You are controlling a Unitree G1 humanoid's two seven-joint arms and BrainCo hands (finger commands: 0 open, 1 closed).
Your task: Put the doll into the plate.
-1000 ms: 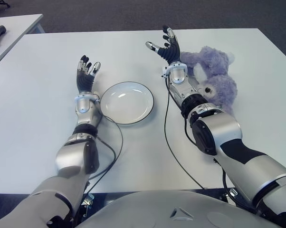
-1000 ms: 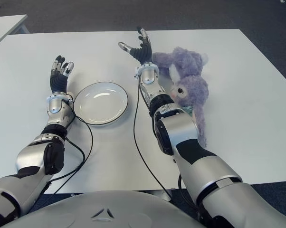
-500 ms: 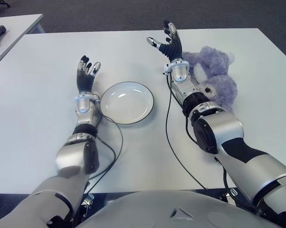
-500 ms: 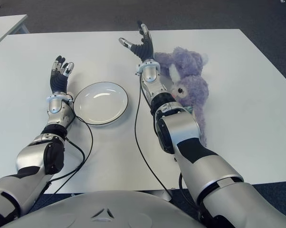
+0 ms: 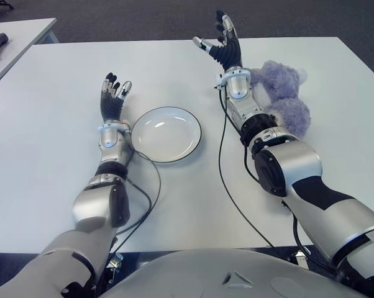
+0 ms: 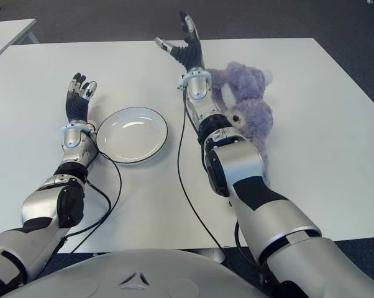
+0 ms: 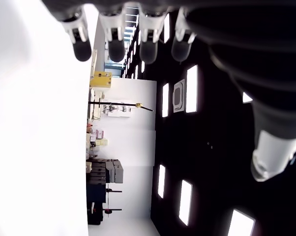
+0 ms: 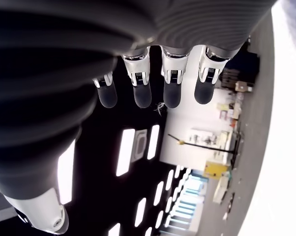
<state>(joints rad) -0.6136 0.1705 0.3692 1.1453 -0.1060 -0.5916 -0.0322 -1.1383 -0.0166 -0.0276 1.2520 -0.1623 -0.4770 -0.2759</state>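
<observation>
1 doll [image 5: 286, 102], 1 plate [image 5: 166, 134]; right hand [image 5: 221, 43] & left hand [image 5: 112, 96] both splayed, empty.

purple doll [image 5: 285, 99] lying on table, empty white plate [image 5: 166, 134]

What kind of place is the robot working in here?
Probably an office or lab room: a plain white table on dark grey carpet, a second white table nearby, and shelves with ceiling light panels in the left wrist view.

The right hand [image 5: 221, 42] is raised at the far centre on an outstretched silver-and-black arm, fingers spread and empty. The left hand [image 5: 112, 96] shows at left, fingers extended, empty.
</observation>
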